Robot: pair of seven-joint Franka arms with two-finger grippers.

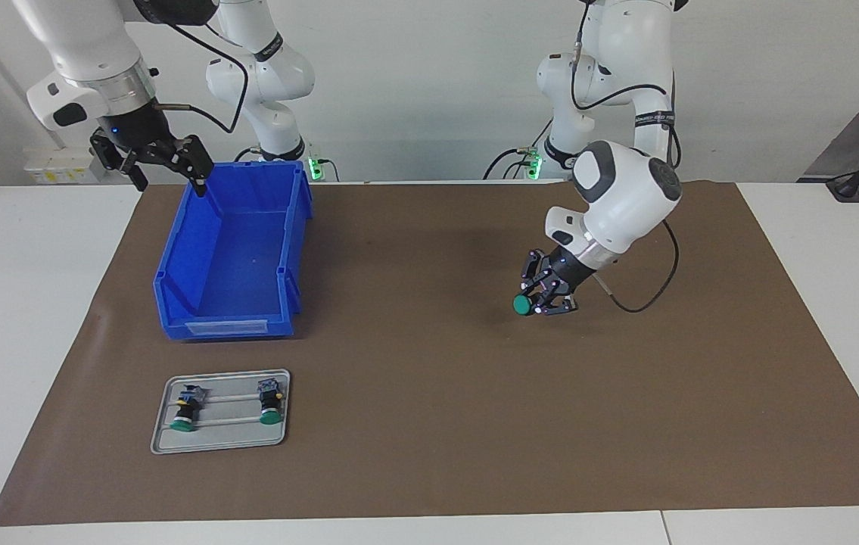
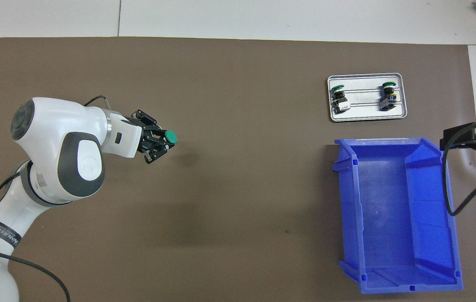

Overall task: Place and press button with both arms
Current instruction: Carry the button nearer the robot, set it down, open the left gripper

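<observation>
A matt brown paper-like mat [image 1: 429, 424] covers most of a smooth white desk [image 1: 13, 318], its surface faintly creased near one end. A storage bin [image 1: 228, 257] of glossy blue plastic catches soft highlights along its rim. A shallow tray [image 1: 221, 443] looks like brushed silver metal with a dull sheen, and the two push-buttons [image 1: 188, 409] on it have smooth green plastic caps on black bodies. The arms [image 2: 59, 155] wear glossy white shells with grey, rubbery-looking joint covers and black cables. The left end effector [image 1: 543, 299] is matt black, and the button [image 2: 171, 136] in it has a smooth green cap.
</observation>
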